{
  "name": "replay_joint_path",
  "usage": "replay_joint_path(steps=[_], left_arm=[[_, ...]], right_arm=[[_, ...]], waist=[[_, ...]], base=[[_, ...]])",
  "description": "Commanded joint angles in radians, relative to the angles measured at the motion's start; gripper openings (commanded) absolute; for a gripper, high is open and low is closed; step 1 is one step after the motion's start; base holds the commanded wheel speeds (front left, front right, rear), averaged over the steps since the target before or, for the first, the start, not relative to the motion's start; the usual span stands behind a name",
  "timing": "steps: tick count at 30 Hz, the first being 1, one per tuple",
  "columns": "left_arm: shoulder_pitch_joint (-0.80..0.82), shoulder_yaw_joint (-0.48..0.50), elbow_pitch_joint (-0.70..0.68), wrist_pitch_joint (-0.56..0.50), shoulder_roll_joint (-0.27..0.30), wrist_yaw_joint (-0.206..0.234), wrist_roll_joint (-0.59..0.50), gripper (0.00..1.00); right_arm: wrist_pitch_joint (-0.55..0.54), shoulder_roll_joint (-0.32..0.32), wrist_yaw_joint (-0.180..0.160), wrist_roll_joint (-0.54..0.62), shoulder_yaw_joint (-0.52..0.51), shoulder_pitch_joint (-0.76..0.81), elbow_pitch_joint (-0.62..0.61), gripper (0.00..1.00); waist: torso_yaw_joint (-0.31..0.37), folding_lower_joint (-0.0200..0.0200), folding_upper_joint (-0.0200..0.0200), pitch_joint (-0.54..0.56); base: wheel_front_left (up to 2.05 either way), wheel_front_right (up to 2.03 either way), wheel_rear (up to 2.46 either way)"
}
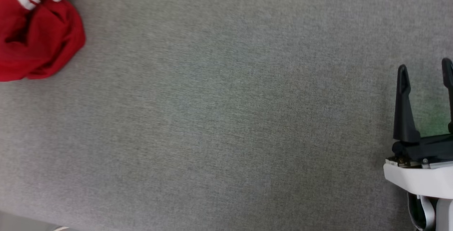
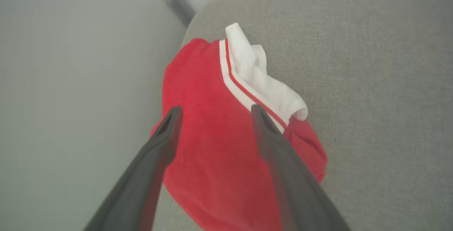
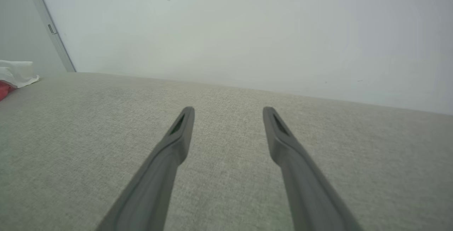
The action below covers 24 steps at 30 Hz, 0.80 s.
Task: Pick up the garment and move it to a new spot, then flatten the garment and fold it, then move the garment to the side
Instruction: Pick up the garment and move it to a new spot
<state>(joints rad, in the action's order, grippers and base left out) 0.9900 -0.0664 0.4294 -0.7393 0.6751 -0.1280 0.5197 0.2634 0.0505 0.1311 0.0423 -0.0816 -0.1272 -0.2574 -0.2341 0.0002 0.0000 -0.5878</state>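
My left hand (image 2: 216, 110) hangs open and empty over the garment (image 2: 212, 153), a crumpled red heap under and just beyond my fingertips, near the rounded corner of the grey woven surface (image 1: 226, 117). My right hand (image 1: 424, 65), also open and empty, sits well apart from it over bare cloth. To lift it well I'd come straight down and pinch a thick fold of the soft red knit, not the loose white sleeve (image 2: 262, 82) with its striped band beside one fingertip, which would likely slip.

Soft, even light; blurred pincers
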Motion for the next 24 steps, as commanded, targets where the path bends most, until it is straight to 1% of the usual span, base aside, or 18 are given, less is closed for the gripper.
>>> replay_joint_path(steps=[1, 3, 5, 10, 14, 18, 20, 21, 22, 23, 24], left_arm=[[-0.005, -0.016, 0.005, -0.083, 0.033, 0.0, 0.063, 1.0], [-0.021, -0.031, -0.004, -0.147, 0.063, 0.0, 0.114, 1.0], [-0.032, -0.036, -0.009, -0.185, 0.076, 0.0, 0.162, 1.0], [-0.066, -0.055, 0.006, -0.225, 0.088, -0.001, 0.207, 1.0], [-0.104, -0.106, 0.041, -0.245, 0.069, -0.001, 0.222, 1.0], [-0.106, -0.143, 0.074, -0.226, 0.03, -0.001, 0.246, 1.0], [-0.098, -0.164, 0.08, -0.217, 0.026, -0.001, 0.249, 1.0], [-0.092, -0.172, 0.082, -0.211, 0.025, -0.001, 0.256, 0.73], [-0.086, -0.179, 0.083, -0.208, 0.026, -0.001, 0.262, 0.1], [-0.078, -0.186, 0.084, -0.207, 0.031, -0.001, 0.268, 0.0], [-0.069, -0.188, 0.085, -0.205, 0.04, -0.001, 0.273, 0.0]], right_arm=[[0.002, -0.001, -0.001, 0.002, 0.005, -0.027, -0.016, 1.0], [0.002, -0.001, -0.001, 0.004, 0.003, -0.039, -0.026, 1.0], [0.002, -0.001, -0.001, 0.007, 0.0, -0.05, -0.04, 1.0], [0.002, -0.001, -0.001, 0.014, 0.0, -0.068, -0.059, 1.0], [0.002, -0.001, -0.001, 0.024, 0.0, -0.077, -0.061, 1.0], [0.001, -0.001, -0.001, 0.039, -0.004, -0.075, -0.052, 1.0], [0.001, -0.001, -0.001, 0.047, -0.001, -0.075, -0.043, 1.0], [0.001, -0.001, -0.001, 0.046, -0.004, -0.075, -0.039, 1.0], [0.0, -0.001, -0.001, 0.046, -0.008, -0.075, -0.035, 1.0], [-0.001, -0.001, -0.001, 0.046, -0.01, -0.074, -0.03, 1.0], [-0.001, -0.001, -0.001, 0.046, -0.011, -0.073, -0.026, 1.0]], waist=[[0.03, -0.0002, 0.0, -0.055], [0.04, -0.0002, 0.0, -0.079], [0.046, -0.0002, 0.0, -0.103], [0.052, -0.0002, 0.0, -0.144], [0.055, -0.0002, 0.0, -0.169], [0.055, -0.0002, 0.0, -0.18], [0.056, -0.0002, 0.0, -0.181], [0.056, -0.0002, 0.0, -0.181], [0.056, -0.0002, 0.0, -0.179], [0.056, -0.0002, 0.0, -0.176], [0.056, -0.0002, 0.0, -0.172]], base=[[0.0, 0.0, 0.0], [0.0, 0.0, 0.0], [0.0, 0.0, 0.0], [0.0, 0.0, 0.0], [0.0, 0.0, 0.0], [0.0, 0.0, 0.0], [0.0, 0.0, 0.0], [0.0, 0.0, 0.0], [0.0, 0.0, 0.0], [0.0, 0.0, 0.0], [0.0, 0.0, 0.0]])
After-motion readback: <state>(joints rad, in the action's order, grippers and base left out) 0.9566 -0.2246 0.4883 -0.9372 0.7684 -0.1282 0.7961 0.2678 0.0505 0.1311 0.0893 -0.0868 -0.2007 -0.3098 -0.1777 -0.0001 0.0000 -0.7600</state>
